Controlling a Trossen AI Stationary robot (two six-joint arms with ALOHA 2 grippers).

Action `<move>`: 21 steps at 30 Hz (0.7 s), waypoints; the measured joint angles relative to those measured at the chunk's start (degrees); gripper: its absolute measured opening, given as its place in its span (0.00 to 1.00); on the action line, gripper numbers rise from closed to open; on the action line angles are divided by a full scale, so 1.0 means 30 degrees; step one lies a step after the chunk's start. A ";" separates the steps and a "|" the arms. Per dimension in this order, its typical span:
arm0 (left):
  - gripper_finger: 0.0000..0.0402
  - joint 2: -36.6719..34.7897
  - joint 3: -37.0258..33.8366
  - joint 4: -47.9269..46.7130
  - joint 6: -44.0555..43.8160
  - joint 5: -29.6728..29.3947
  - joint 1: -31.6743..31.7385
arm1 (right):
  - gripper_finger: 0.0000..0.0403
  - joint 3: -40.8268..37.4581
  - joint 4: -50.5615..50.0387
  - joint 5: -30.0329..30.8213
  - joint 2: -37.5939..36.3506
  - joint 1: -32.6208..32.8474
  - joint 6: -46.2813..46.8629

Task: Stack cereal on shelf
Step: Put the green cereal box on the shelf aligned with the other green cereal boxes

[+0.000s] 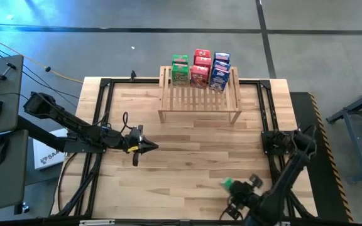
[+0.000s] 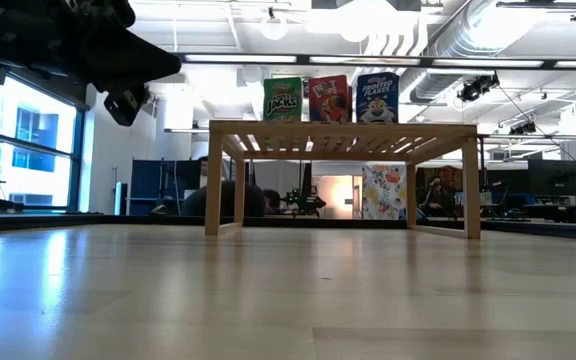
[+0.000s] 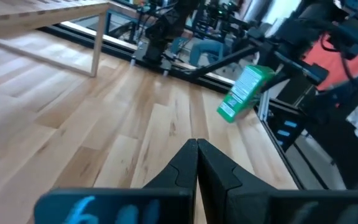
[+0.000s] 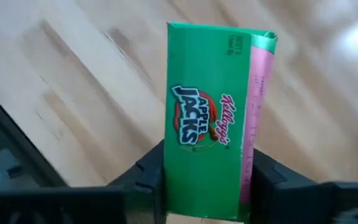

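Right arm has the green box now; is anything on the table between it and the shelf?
Nothing visible. The right gripper holds the green cereal box near the table's front; bare wood lies before the shelf. The left gripper sits off to the left.

cereal boxes along shelf rear, shelf at table back

A green Apple Jacks box sits clamped between the right claw's two fingers. Well apart from that claw, the light-wood slatted shelf carries green, red and blue boxes standing upright in rows.
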 joint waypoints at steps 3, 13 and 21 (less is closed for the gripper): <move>0.00 0.0000 0.0000 -0.0007 -0.0498 -0.0140 -0.0111 | 0.30 0.0293 0.0250 0.1369 0.0000 -0.1101 -0.3535; 0.00 0.0981 0.1270 -0.0052 -0.0166 -0.1774 -0.1386 | 0.29 0.0115 0.4856 0.2704 -0.0013 -0.5654 -1.9534; 0.00 0.1872 0.2762 -0.1033 0.0002 -0.1736 -0.1725 | 0.29 -0.0944 0.9720 0.1850 -0.0044 -0.8535 -2.7158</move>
